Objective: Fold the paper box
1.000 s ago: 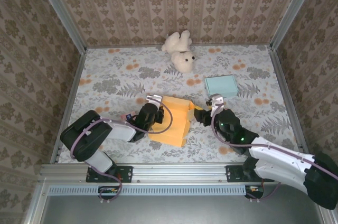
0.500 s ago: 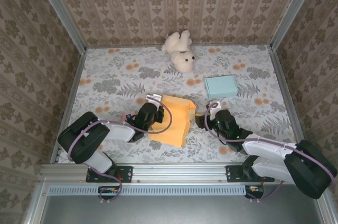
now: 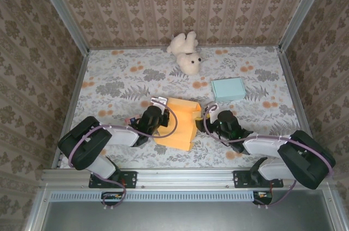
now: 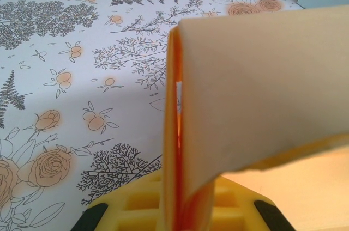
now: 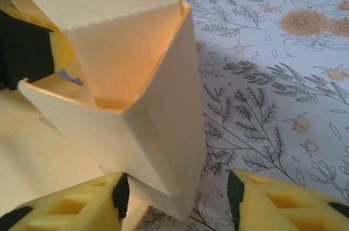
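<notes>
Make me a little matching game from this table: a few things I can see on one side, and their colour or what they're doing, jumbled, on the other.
Things:
1. teddy bear
2. small box
3. paper box
4. left gripper

Descriptions:
A. pale blue-green, right of centre
B. yellow-orange, partly folded, mid-table
C. shut, pinching the yellow card
D. cream white, lying farthest back

Pairs: 1-D, 2-A, 3-B, 4-C

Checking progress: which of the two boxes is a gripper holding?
The orange paper box, near the arms: the left gripper is shut on its edge. The light blue box lies farther back, untouched.
</notes>
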